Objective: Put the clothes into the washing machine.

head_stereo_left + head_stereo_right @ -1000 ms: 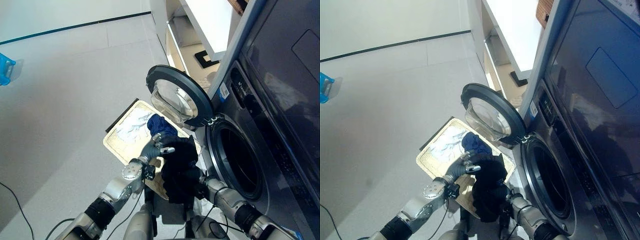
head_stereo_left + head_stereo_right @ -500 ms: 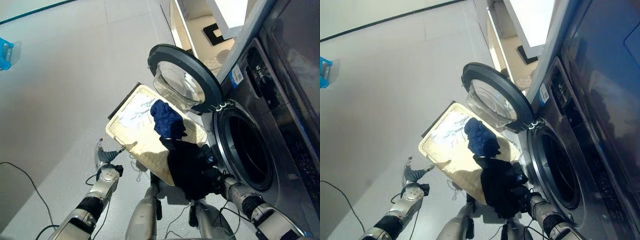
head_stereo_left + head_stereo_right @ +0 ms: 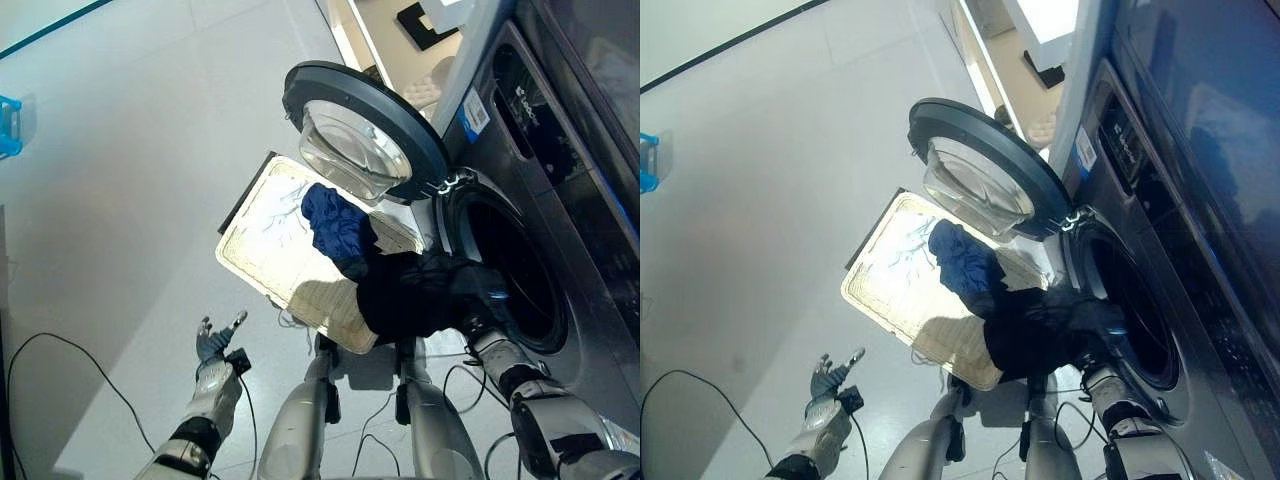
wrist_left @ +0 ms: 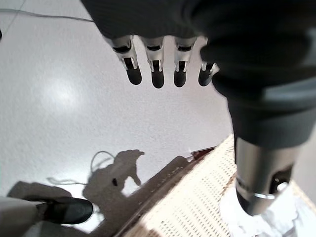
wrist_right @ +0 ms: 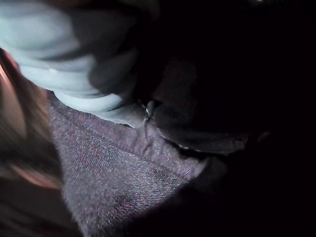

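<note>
The dark washing machine [image 3: 560, 170] stands at the right with its round door [image 3: 365, 140] swung open and the drum mouth [image 3: 515, 275] dark inside. A black garment [image 3: 410, 295] hangs at the lower rim of that mouth, draped over my right hand; only the right arm [image 3: 497, 352] shows below it. The right wrist view has dark cloth [image 5: 123, 177] close up. A blue garment [image 3: 335, 225] and a white cloth [image 3: 275, 215] lie in the cream basket [image 3: 250, 270] on the floor. My left hand [image 3: 215, 340] is open above the floor, clear of the basket.
The open door overhangs the basket's far end. A white shelf unit [image 3: 400, 40] stands behind the machine. A blue object [image 3: 8, 125] sits at the far left edge. Pale floor [image 3: 120, 200] spreads out to the left of the basket.
The black garment has moved up and right, from in front of the basket to the drum mouth. My left hand has dropped back from the basket. The camera has shifted.
</note>
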Tool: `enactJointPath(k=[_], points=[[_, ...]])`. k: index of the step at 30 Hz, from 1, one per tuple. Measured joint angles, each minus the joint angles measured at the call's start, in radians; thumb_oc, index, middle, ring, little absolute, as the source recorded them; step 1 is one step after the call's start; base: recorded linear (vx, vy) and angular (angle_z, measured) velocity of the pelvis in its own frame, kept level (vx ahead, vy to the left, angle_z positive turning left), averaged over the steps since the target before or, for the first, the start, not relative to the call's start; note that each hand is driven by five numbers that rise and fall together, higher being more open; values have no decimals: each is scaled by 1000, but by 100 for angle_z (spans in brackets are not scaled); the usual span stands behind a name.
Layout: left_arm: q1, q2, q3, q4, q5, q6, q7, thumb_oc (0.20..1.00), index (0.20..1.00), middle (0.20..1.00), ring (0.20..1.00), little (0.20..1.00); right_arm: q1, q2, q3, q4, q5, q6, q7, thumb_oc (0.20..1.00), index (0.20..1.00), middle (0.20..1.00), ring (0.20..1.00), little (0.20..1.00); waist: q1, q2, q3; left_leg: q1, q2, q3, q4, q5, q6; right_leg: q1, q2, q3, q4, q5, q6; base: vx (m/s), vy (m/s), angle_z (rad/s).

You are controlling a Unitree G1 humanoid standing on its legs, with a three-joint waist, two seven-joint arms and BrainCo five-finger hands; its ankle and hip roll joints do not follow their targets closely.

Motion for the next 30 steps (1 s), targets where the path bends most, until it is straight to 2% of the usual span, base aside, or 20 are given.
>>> enactJointPath(k=[2,4,8,9,10,12,13,14,16,17,18,19,23,25,30], points=[[-16,10,0,-14,0,1,-11,1000,1000,1000,1000,1000,0,-21,-7,-26,77,-64,-29,200,200,200,200,200,-1,0,0,-16,2,0,0,6,9,-24,1,0,21,-2,-2,0,-91,-2],[-23,28,-1,-40,0,1,-22,1000,1000,1000,1000,1000,-16,-17,-37,-73,164,-91,-62,200,200,200,200,200,0,1,-1,-35,6,0,4,11,13,-57,5,1,53,-10,-4,-13,-132,0],[-29,73,-1,-77,0,10,-39,1000,1000,1000,1000,1000,-66,-13,-83,-178,408,-247,-135,200,200,200,200,200,8,3,-2,-73,5,1,-1,20,7,-118,5,2,93,-14,-10,-6,-100,0],[-29,73,-1,-77,0,10,-39,1000,1000,1000,1000,1000,-66,-13,-83,-178,408,-247,-135,200,200,200,200,200,8,3,-2,-73,5,1,-1,20,7,-118,5,2,93,-14,-10,21,-51,-3],[-28,77,-1,-88,0,19,-39,1000,1000,1000,1000,1000,-71,1,-83,-214,470,-322,-136,200,200,200,200,200,15,3,-2,-79,2,4,-6,20,7,-131,2,7,103,-16,-10,-24,-58,-8],[-25,79,-4,-109,0,29,-40,1000,1000,1000,1000,1000,-83,26,-121,-304,545,-428,-167,200,200,200,200,200,31,3,-2,-80,2,17,-15,24,13,-143,0,18,104,-15,-7,-15,-74,-13],[-20,89,-21,-134,0,37,-32,1000,1000,1000,1000,1000,-83,93,-181,-468,556,-563,-215,200,200,200,200,200,32,3,-2,-92,-2,25,-15,27,17,-161,-4,26,106,-17,-3,-8,-45,-15],[-19,99,-39,-147,0,45,-29,1000,1000,1000,1000,1000,-79,133,-210,-590,556,-671,-223,200,200,200,200,200,30,2,-2,-106,-10,29,-15,35,27,-177,-6,33,105,-9,-5,-31,-16,-12],[-34,91,-44,-150,0,50,-25,1000,1000,1000,1000,1000,-125,142,-217,-624,556,-764,-232,200,200,200,200,200,29,2,-1,-117,-13,30,-15,35,28,-192,-13,42,106,-7,-2,-3,1,-10],[-38,87,-44,-151,2,58,-24,1000,1000,1000,1000,1000,-135,155,-227,-652,556,-799,-231,435,435,435,435,435,30,2,-1,-119,-17,31,-15,35,28,-198,-16,49,106,-8,0,8,16,-17],[-43,82,-45,-150,2,66,-24,1000,1000,1000,1000,1000,-144,160,-225,-660,556,-826,-226,736,736,736,736,736,29,1,-1,-119,-22,32,-15,35,28,-201,-20,54,104,-8,1,11,17,-20],[-48,78,-44,-149,2,67,-24,1000,1000,1000,1000,1000,-145,166,-220,-671,556,-848,-216,1000,1000,1000,1000,1000,28,1,-1,-118,-26,33,-15,35,28,-201,-25,58,101,-8,3,8,13,-14],[-58,56,-48,-139,4,67,-26,1000,1000,1000,1000,1000,-148,168,-210,-672,556,-882,-206,1000,1000,1000,1000,1000,27,2,-1,-117,-34,46,-15,35,28,-196,-34,65,86,-6,8,21,18,-7],[-49,53,-96,-141,10,68,-29,1000,1000,1000,1000,1000,-156,158,-173,-664,556,-902,-209,1000,1000,1000,1000,1000,27,3,-2,-112,-40,51,-15,36,28,-194,-39,66,86,-6,11,21,7,-9],[-26,49,-126,-155,10,71,-45,1000,1000,1000,1000,1000,-164,147,-154,-633,556,-879,-208,1000,1000,1000,1000,1000,30,4,-3,-105,-41,50,-15,36,28,-187,-39,62,88,-6,11,3,1,-1]])
